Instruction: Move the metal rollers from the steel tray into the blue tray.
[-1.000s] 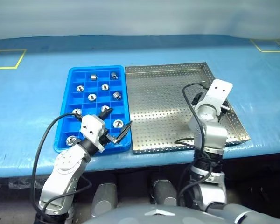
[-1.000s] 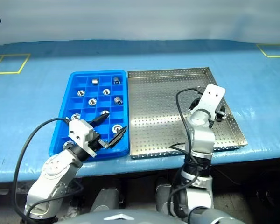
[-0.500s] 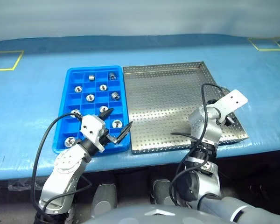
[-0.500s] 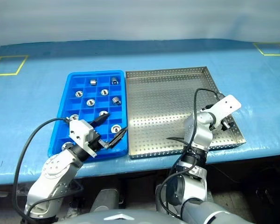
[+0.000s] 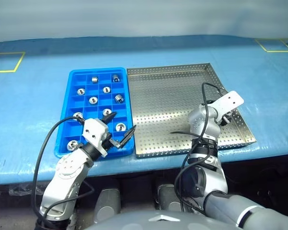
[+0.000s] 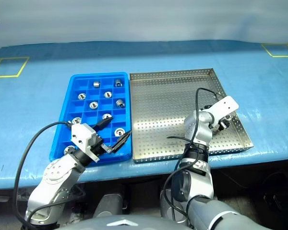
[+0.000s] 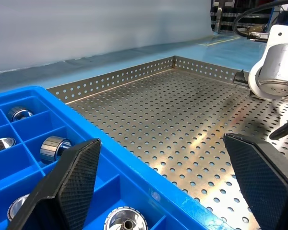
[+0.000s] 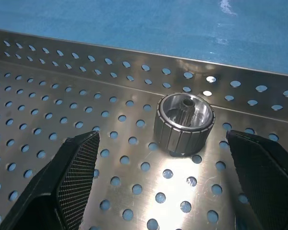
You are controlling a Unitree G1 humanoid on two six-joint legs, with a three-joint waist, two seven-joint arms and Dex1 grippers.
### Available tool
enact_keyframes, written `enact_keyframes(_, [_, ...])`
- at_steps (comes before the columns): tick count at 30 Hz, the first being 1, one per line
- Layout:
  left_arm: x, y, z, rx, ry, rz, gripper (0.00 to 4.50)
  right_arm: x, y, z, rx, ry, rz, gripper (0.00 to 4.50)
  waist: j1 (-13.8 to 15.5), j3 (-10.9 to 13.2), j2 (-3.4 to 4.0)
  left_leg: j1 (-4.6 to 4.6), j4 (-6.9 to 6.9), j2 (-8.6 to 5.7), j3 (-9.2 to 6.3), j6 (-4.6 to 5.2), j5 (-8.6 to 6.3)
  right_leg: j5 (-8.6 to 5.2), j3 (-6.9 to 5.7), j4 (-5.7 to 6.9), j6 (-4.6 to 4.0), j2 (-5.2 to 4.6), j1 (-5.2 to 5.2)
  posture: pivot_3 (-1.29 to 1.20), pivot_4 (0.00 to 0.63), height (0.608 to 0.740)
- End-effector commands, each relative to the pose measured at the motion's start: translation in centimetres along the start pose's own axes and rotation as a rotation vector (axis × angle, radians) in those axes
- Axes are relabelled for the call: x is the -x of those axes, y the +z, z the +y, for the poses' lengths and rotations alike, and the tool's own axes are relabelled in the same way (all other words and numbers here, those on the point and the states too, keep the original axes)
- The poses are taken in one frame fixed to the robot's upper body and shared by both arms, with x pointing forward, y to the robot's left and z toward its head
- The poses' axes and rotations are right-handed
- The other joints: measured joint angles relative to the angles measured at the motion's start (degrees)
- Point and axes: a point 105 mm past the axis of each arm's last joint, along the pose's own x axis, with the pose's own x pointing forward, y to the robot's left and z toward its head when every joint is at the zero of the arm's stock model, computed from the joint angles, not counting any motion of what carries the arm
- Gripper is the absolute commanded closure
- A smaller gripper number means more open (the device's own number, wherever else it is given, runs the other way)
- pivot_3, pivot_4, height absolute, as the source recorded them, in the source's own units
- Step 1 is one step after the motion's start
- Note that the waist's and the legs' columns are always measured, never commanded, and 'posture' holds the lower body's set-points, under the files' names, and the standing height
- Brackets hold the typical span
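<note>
Steel tray (image 5: 163,105) holds one remaining metal roller (image 8: 184,123) upright by its right rim; the empty, wide-fingered right gripper (image 8: 168,184) should centre, descend, then close squarely.

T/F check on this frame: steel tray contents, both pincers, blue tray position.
1. One metal roller stands on the steel tray, close to its rim. True.
2. The right pincer is shut on that roller. False: its jaws are open, the roller lies between and ahead of them, untouched.
3. The left pincer hovers open over the blue tray's near edge. True.
4. The blue tray sits on the robot's right of the steel tray. False: on its left.
5. The blue tray holds no rollers. False: several compartments hold one.
</note>
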Motion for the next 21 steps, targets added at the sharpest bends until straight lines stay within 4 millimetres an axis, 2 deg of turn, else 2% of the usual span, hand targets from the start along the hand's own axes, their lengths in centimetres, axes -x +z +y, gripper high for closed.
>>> enact_keyframes(1, [0.0,0.7,-0.1,-0.017,-0.005,-0.031,0.0,-0.5,1.6,0.1,-0.038,-0.021,-0.039,0.04,0.03,0.0,0.0,0.0,0.0,-0.01,0.0,0.0,0.0,0.0,0.0,0.0,0.0,0.0,0.0,0.04,0.15,0.74])
enact_keyframes(21, [0.0,0.7,-0.2,-0.013,-0.004,-0.035,0.0,-3.3,1.0,-0.6,0.027,-0.091,-0.009,0.04,0.06,0.03,0.08,0.0,-0.01,-0.02,0.0,0.01,0.01,0.01,0.04,-0.01,-0.01,0.02,0.02,0.05,0.15,0.74])
